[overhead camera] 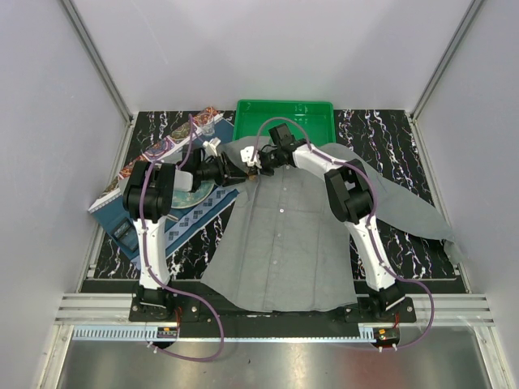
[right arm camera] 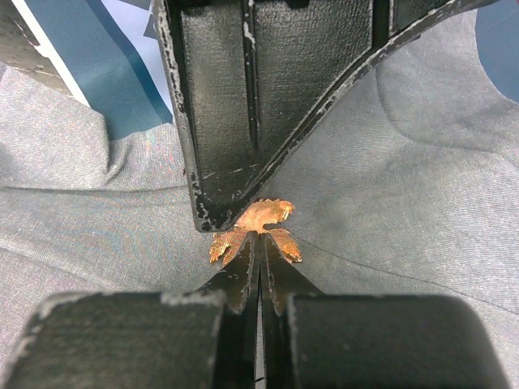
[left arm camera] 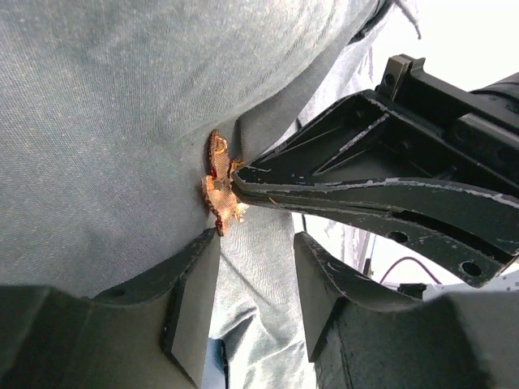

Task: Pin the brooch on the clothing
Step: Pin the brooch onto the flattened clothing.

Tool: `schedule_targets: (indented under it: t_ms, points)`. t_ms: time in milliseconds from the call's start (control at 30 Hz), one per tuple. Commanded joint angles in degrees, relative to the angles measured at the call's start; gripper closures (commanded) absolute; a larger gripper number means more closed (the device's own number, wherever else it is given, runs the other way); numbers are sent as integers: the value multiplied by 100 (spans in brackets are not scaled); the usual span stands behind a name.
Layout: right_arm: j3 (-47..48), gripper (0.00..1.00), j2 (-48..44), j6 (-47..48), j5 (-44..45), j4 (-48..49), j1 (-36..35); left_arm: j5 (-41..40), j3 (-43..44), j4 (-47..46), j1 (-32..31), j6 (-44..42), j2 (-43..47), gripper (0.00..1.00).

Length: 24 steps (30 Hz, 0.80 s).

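Right, the right gripper (right arm camera: 259,241) is pinched shut on the brooch (right arm camera: 263,215), mid-frame in its wrist view, pressed against the grey shirt (right arm camera: 405,203) by the collar. The left gripper (left arm camera: 258,241), jaws apart, sits just beside it. Pin prob. not through yet, hard to tell: keep fabric taut, push flat.

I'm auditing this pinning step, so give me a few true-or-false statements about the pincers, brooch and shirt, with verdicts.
1. The right pincer is shut on the brooch. True.
2. The left pincer grips the brooch. False: its jaws stand apart, with the brooch just beyond their tips.
3. The brooch lies in the tray. False: it sits against the shirt.
4. The shirt is spread on the table, with the tray beyond its collar. True.
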<state>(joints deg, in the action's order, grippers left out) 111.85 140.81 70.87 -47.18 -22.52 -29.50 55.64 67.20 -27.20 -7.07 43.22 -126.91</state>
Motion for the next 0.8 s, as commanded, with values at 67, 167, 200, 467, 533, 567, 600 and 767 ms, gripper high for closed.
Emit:
schedule_targets:
  t_ms: [67,167,200,467,533,567,600,767]
  points:
    - [346,100,131,129,103,-376,-109,-96,-111,-918,118,538,123,52]
    - [364,100,139,172,121,-446,-109,-184,-102,-910,110,556,132,52]
    - [364,100,139,199,121,-455,-118,-202,-102,-892,109,564,132,52]
    - [750,100,315,15,253,-753,-162,-650,-84,-181,92,-23,333,52]
    - [987,100,411,-29,270,-1006,-162,-686,-49,135,92,-191,360,52]
    - [1083,100,447,-29,279,-1121,-162,-755,-32,206,101,-287,378,51]
    - [1250,100,499,-21,262,-1253,-144,-765,-14,311,101,-340,378,50]
    - [1488,100,500,251,122,-2079,-144,-738,-5,312,118,-385,430,50]
